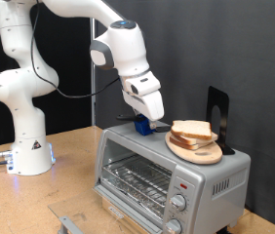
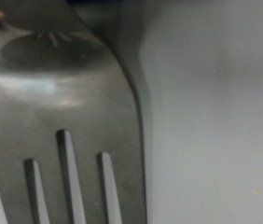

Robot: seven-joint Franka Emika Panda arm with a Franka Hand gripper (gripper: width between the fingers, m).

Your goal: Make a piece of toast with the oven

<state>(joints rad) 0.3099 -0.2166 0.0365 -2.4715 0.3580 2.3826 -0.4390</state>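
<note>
On top of the oven: the gripper (image 1: 149, 119) hangs low over the roof, near its rear edge toward the exterior view's left, just beside the bread stack.
Gripper state: open; its fingertips are parted around a small blue object (image 1: 140, 125) on the roof.
Piece of toast (image 1: 190, 130): top slice of a small stack, pale with a tan crust, lying flat on the round wooden board (image 1: 198, 153).
Board: rests on the oven roof toward the exterior view's right end, touching the roof.
Oven (image 1: 167, 180): silver-grey box on the wooden tabletop (image 1: 74, 146), glass door folded down open, wire rack visible inside, two knobs (image 1: 175, 216) under a red light at its front right corner.
Black stand (image 1: 218, 117): upright behind the board, at the roof's rear right corner.
Wrist view: a slotted metal spatula blade (image 2: 62, 121) fills the frame, very close and blurred, over a plain grey surface.
Arm: white, its base on the tabletop's left side in the exterior view.
</note>
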